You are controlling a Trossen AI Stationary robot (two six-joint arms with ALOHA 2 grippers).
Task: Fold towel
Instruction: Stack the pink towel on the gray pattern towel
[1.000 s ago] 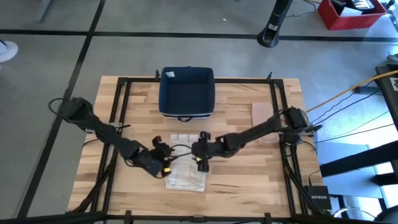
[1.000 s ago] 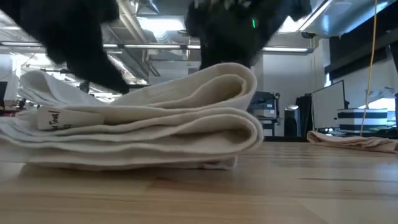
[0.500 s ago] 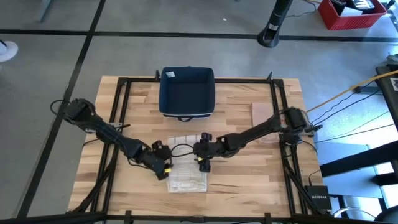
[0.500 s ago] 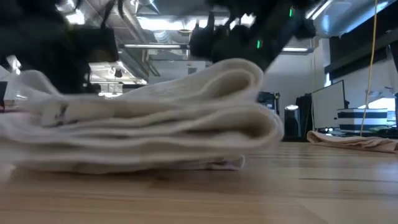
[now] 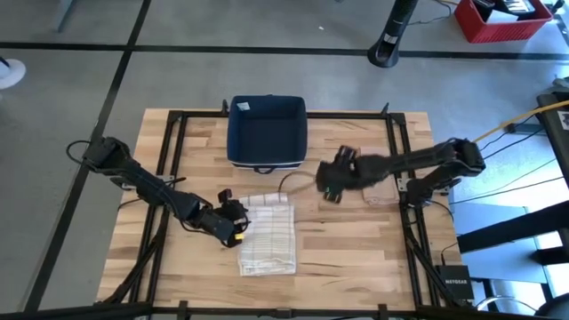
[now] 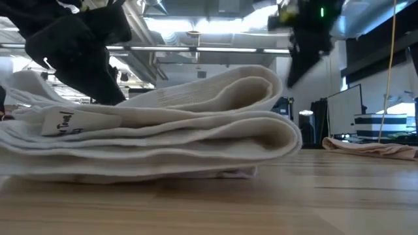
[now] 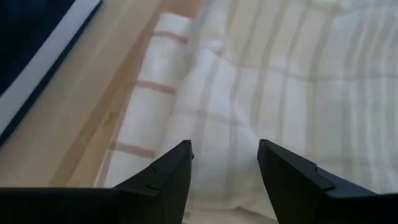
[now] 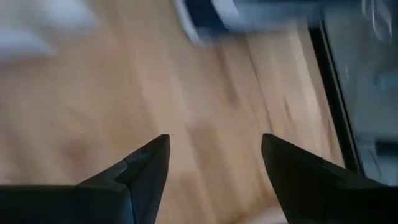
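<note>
A white towel (image 5: 268, 233) with faint stripes lies folded in several layers on the wooden table, its rounded folds (image 6: 277, 134) toward the right. My left gripper (image 5: 236, 224) is low at the towel's left edge. Its open fingers stand over the striped cloth (image 7: 280, 81), with nothing between them. My right gripper (image 5: 329, 188) hangs open above bare wood (image 8: 205, 93), right of the towel and clear of it. My left gripper slants down from the table's left over the towel's left edge (image 7: 205, 124). I cannot tell whether its fingertips touch the cloth.
A dark blue bin (image 5: 267, 133) stands at the far middle of the table, just beyond the towel. A beige cloth (image 5: 382, 169) lies flat at the right. Bare wood lies between the towel and that cloth.
My right gripper has left the towel, rising and swinging toward the table's right and far side. My left gripper has edged a little toward the towel. The towel's folded right end has shifted slightly toward the right; the stack stays folded.
</note>
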